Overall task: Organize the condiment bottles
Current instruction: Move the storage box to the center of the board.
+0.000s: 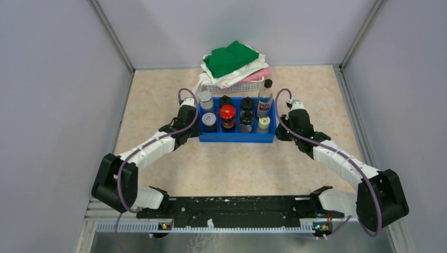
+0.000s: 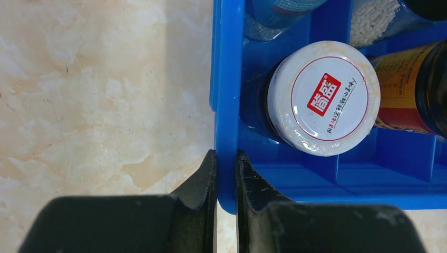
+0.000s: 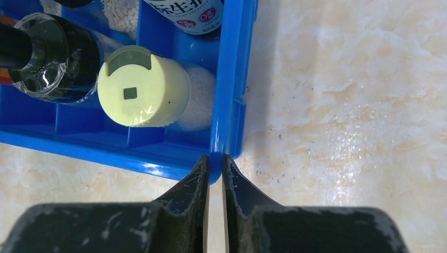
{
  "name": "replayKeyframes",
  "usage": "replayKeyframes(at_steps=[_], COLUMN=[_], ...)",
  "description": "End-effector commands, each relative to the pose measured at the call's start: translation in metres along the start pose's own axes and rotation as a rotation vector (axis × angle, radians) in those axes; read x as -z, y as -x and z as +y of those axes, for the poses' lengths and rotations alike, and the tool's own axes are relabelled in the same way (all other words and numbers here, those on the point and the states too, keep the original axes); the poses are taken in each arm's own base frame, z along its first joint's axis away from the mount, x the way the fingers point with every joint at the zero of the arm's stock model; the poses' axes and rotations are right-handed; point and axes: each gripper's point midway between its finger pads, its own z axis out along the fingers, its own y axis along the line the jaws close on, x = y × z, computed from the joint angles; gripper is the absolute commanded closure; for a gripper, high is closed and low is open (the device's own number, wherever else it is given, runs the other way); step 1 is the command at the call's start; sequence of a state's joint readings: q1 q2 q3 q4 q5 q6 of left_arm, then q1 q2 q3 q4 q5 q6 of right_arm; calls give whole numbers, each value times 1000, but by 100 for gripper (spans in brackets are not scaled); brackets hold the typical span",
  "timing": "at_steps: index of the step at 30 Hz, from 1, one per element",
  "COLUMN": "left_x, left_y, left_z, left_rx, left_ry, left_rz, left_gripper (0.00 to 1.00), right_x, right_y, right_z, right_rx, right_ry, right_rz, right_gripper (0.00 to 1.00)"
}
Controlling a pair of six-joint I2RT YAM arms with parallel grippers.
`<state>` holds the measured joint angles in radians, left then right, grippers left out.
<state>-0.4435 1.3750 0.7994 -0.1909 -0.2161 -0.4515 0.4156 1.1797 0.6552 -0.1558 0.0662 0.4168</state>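
Glass and plastic condiment bottles are all standing upright inside the blue tray, two to a compartment in two rows, so the sorting itself is looking done to me. Nearest the left gripper, a white-lidded jar is sitting just past the fingertips and to their inner side, across the tray's end wall. Nearest the right gripper, a cream-capped shaker is sitting in the mirror place, ahead of the tips and inward.

Each pair of fingers is straddling an end wall close to the near corner, one finger inside the tray and one outside. Both pairs are pinching the plastic wall itself and no bottle. The tray's long axis is running straight from one set of fingers to the other, and neither arm is lying nearer than its partner. Any carry or slide is therefore going to need both wrists moving together, or the tall blue-labelled bottle is risking a tip.

Beyond the fingers, behind the tray, a white basket of cloths is resting on the marbled table.
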Motion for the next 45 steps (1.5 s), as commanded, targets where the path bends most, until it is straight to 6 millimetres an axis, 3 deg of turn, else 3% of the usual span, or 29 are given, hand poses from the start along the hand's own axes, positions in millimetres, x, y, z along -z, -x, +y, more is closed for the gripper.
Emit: replayKeyframes(at_steps=[1, 24, 34, 38, 41, 45], left_x=[12, 50, 52, 51, 53, 61], left_y=[-28, -57, -61, -59, -53, -42], left_z=[9, -3, -6, -4, -5, -2], left_rx=[5, 10, -3, -9, -9, -13], left_ry=[10, -38, -31, -16, -9, 17], left_rz=[73, 86, 92, 93, 83, 64], left_gripper=[91, 91, 88, 81, 67, 47], right_x=[11, 36, 40, 40, 41, 49], right_y=[-42, -54, -58, -55, -53, -40], right_z=[-18, -12, -14, -13, -13, -14], right_rx=[10, 5, 1, 0, 3, 10], right_ry=[-51, -56, -59, -57, -64, -91], right_rz=[129, 113, 109, 104, 102, 88], right_gripper=[100, 100, 100, 100, 100, 81])
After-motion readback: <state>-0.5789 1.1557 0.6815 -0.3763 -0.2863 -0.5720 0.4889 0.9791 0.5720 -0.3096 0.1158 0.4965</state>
